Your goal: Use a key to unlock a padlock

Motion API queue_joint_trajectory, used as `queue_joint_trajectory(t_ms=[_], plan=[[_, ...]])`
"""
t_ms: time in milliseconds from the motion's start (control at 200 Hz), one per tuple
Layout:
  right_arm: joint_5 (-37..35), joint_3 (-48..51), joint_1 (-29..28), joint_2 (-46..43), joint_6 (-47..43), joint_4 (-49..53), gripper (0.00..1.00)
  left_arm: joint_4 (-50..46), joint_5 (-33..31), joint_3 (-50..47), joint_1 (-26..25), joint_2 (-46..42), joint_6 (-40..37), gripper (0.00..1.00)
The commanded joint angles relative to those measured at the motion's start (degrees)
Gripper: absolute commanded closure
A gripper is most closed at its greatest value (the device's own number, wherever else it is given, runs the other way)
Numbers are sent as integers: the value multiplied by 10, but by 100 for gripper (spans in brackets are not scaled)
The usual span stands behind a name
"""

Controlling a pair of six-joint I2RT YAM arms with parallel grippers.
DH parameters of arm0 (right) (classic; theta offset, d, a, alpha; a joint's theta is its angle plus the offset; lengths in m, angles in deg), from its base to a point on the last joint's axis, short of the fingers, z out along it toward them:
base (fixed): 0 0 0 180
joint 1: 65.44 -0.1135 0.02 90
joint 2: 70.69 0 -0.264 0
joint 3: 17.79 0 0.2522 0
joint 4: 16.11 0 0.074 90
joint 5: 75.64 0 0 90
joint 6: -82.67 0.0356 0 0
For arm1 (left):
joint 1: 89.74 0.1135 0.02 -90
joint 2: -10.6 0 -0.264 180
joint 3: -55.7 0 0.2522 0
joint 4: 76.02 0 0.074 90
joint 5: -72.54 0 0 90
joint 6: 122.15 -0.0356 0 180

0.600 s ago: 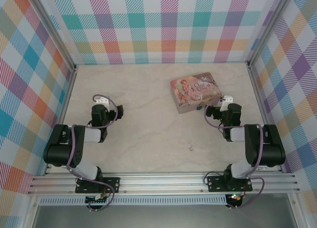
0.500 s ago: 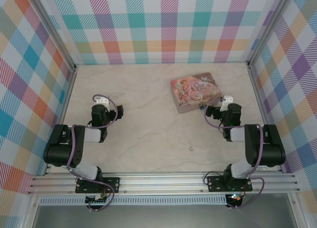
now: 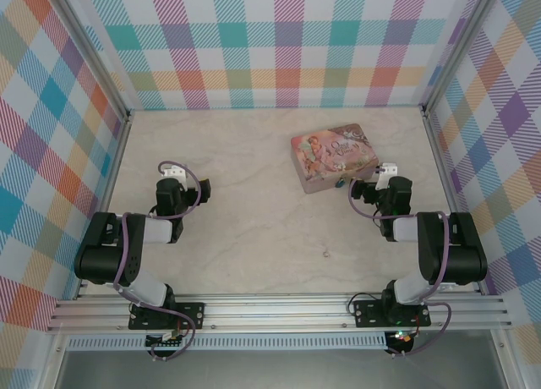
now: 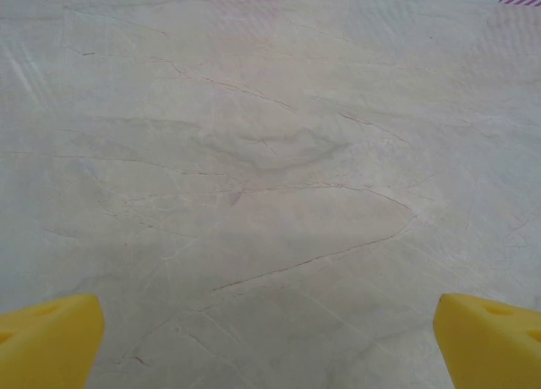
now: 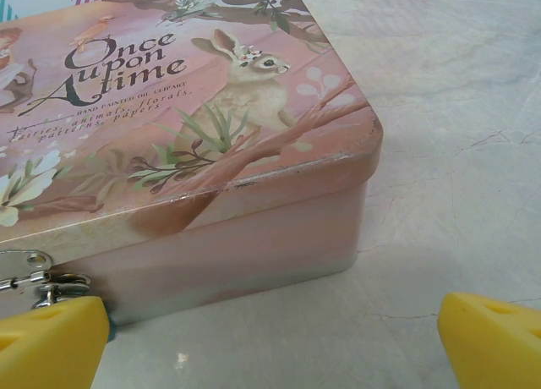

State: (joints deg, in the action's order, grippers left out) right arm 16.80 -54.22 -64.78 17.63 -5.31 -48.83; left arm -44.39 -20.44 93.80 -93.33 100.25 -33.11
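The padlock (image 3: 341, 183) is a tiny blue speck hanging at the front edge of the pink illustrated tin (image 3: 334, 157). The key (image 3: 325, 254) is a small dark speck lying alone on the table, nearer the arms. My right gripper (image 3: 374, 188) sits just right of the padlock, open. In the right wrist view the right gripper (image 5: 270, 342) faces the tin's front corner (image 5: 254, 228), with a silvery clasp (image 5: 30, 275) above the left fingertip (image 5: 51, 342). My left gripper (image 3: 180, 184) is open over bare table at the left, nothing between its yellow fingertips (image 4: 46, 338).
Checked walls enclose the marbled table (image 3: 245, 203) on three sides, with metal posts at the corners. A metal rail (image 3: 279, 309) runs along the near edge by the arm bases. The tin stands at the back right.
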Motion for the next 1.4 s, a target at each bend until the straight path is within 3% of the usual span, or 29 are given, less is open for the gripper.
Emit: queue_joint_trajectory(t_ms=[0,370,525,640,810,935,1115,1395], plan=[[4,-9,-4,-3,-12,-12,0,17,5,-5,6,3,-7,0],[5,-8,-3,-3,-12,-13,0,-2,-12,-5,6,-25,1,0],[-22,-24,-3,-45,0,48,0,-120,-43,21,5,-118,13,0],[-24,-45,-3,-106,3,142,0,-235,-73,63,6,-172,91,0],[-10,-101,-3,-182,31,306,0,-324,4,100,7,-210,189,0],[35,-140,15,-201,74,374,0,-359,108,127,1,-198,258,0],[195,-214,70,-129,176,394,0,-353,173,171,-83,-137,311,0],[199,-277,72,-6,255,375,0,-312,205,288,-199,26,357,0]])
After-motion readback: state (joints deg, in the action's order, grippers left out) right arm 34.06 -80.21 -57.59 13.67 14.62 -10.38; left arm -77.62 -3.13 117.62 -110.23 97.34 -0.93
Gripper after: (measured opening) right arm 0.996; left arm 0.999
